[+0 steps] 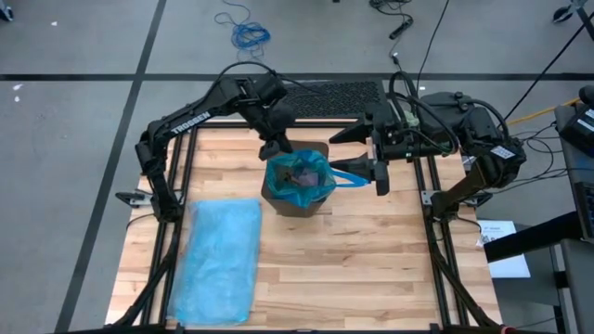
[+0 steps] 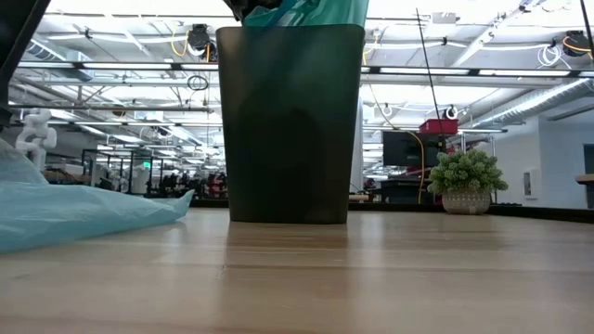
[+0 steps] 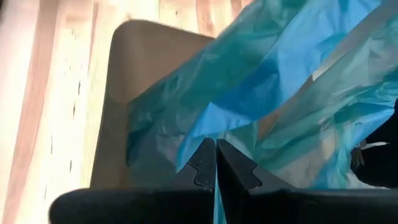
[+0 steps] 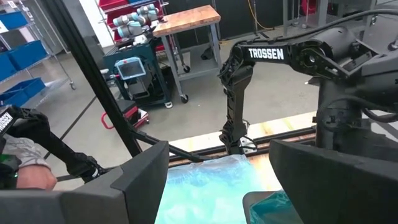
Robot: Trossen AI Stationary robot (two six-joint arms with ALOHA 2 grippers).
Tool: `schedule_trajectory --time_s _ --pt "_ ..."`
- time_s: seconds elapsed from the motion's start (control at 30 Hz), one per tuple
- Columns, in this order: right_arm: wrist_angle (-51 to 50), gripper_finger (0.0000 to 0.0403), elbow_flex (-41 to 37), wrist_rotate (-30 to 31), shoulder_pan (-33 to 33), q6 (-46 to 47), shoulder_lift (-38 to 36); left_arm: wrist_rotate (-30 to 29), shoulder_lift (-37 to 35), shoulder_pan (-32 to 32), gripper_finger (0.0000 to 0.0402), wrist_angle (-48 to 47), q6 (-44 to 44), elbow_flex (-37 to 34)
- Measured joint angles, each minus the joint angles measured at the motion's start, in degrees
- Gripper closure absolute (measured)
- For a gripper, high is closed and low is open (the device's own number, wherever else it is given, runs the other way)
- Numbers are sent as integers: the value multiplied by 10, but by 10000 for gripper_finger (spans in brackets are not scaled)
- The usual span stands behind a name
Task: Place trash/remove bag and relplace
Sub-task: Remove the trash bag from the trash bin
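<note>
A dark bin [image 1: 295, 199] stands mid-table, lined with a blue bag [image 1: 299, 176]; some trash [image 1: 303, 173] shows inside it. My left gripper [image 1: 276, 150] is at the bin's far-left rim, shut on the bag's film [image 3: 216, 146]. To the bin's right my right gripper [image 1: 345, 154] hovers open, its fingers wide apart [image 4: 217, 186]. A strip of the bag [image 1: 347, 177] stretches out toward its near finger. In the low view the bin [image 2: 290, 121] stands upright on its base, the bag's top [image 2: 311, 11] bunched above its rim. My left gripper pinches the bag's upper edge [image 3: 219, 134] between its two fingers, at the bin's far-left side. The fingers slant down from the far left. The film rises out of the bin to the fingers. My right gripper: I cannot tell whether its near finger touches the stretched strip.
A second blue bag [image 1: 223, 260] lies flat on the table's near left, also in the low view [image 2: 74, 213]. A black mat [image 1: 334, 93] lies beyond the far edge. Bare wood lies near and to the right of the bin.
</note>
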Motion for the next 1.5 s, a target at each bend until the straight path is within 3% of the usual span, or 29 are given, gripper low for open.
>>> schedule_trajectory --time_s 0.2,0.5,0.63,0.8,1.0,1.5 --pt "0 133 0 0 0 -4 0 -26 8 6 379 10 -15 0" --pt "0 133 0 0 0 -5 0 -27 7 5 272 11 -15 0" --pt "0 133 0 0 0 -5 0 -28 15 -1 257 8 -14 0" --pt "0 133 0 0 0 -5 0 -28 31 -9 280 9 -14 0" --pt "0 133 0 0 0 0 0 -25 30 -11 389 5 -29 0" --pt "-9 133 0 3 -8 -1 0 -28 -58 -7 401 -21 -174 46"
